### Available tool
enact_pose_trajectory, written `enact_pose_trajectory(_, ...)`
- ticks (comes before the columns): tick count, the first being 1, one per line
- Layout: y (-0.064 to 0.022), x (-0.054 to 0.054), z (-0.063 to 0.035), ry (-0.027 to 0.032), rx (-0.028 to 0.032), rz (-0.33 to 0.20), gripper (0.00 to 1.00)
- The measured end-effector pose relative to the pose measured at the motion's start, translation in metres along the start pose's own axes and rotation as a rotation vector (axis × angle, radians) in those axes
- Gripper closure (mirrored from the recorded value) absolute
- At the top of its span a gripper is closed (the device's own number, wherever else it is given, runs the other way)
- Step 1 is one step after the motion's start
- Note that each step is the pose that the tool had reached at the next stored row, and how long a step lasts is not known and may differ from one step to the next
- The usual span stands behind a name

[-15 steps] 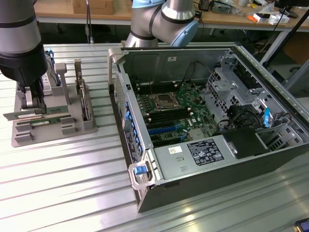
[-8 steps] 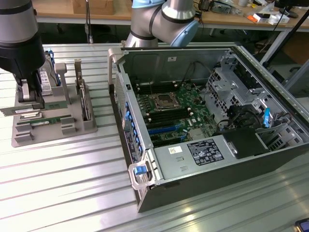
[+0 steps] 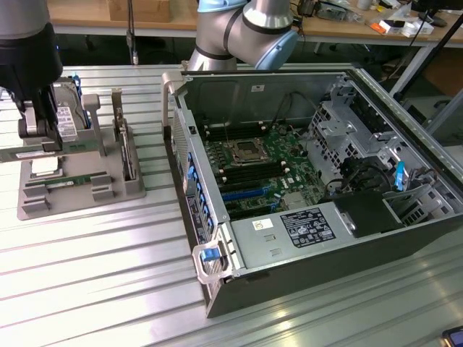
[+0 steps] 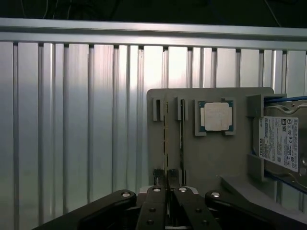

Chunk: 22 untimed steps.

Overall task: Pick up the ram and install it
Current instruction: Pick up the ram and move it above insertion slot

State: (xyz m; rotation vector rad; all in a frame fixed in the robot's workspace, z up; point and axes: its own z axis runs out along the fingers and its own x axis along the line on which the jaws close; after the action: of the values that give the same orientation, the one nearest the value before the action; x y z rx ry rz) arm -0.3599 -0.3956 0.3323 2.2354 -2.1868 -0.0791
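My gripper [image 3: 37, 144] hangs over the grey parts holder [image 3: 108, 184] at the exterior view's left, shut on a ram stick [image 3: 18, 154]. That thin green stick is held level just above the holder. In the wrist view the held ram [image 4: 165, 139] shows edge-on, running out from between my closed fingertips [image 4: 166, 179]. The second ram [image 3: 69, 181] still lies in its slot on the holder, and appears as a dark strip [image 4: 181, 143] beside the held one. The open computer case [image 3: 217, 289] lies to the exterior view's right, its motherboard memory slots [image 3: 249, 177] exposed.
The holder also carries a square silver processor [image 4: 217, 116] and a labelled hard drive [image 4: 280, 143], lying flat [image 3: 69, 108] behind my gripper. An expansion card [image 3: 126, 152] stands in the holder's right side. The case's wall [image 3: 177, 130] rises between holder and motherboard. The ribbed metal table [image 3: 94, 275] lies in front.
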Motion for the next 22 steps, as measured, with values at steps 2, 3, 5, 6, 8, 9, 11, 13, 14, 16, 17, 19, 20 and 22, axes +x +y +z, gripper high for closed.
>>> enact_pose_trajectory(2,0.0003,0.0,-0.0087,-0.0001,0.0001,0.0,0.87)
enact_pose_trajectory(3,0.0005,0.0,-0.0129,-0.0001,0.0001,0.0,0.87)
enact_pose_trajectory(5,0.0008,0.0,-0.0186,0.0,0.0001,0.0,0.87)
enact_pose_trajectory(6,0.0009,-0.001,-0.0223,0.0,0.0,0.0,0.87)
enact_pose_trajectory(8,0.0013,-0.001,-0.0336,0.0,0.0,0.0,0.87)
enact_pose_trajectory(9,0.0015,-0.001,-0.0368,-0.0001,0.0001,0.0,0.87)
enact_pose_trajectory(11,0.0017,-0.001,-0.0433,0.0,0.0,0.0,0.87)
enact_pose_trajectory(13,0.002,-0.001,-0.0492,0.0,0.0001,0.0,0.87)
enact_pose_trajectory(14,0.002,-0.001,-0.0497,-0.0001,0.0001,0.0,0.87)
enact_pose_trajectory(16,0.002,-0.001,-0.0496,-0.0002,0.0002,0.0,0.87)
enact_pose_trajectory(17,0.002,-0.001,-0.0497,0.0,0.0001,0.0,0.87)
enact_pose_trajectory(19,-0.003,-0.001,-0.05,0.0,0.0,0.0,0.87)
enact_pose_trajectory(20,-0.0076,-0.001,-0.0502,0.0,-0.0002,0.0,0.87)
enact_pose_trajectory(22,-0.0178,-0.001,-0.0506,-0.0001,-0.0009,0.0,0.87)
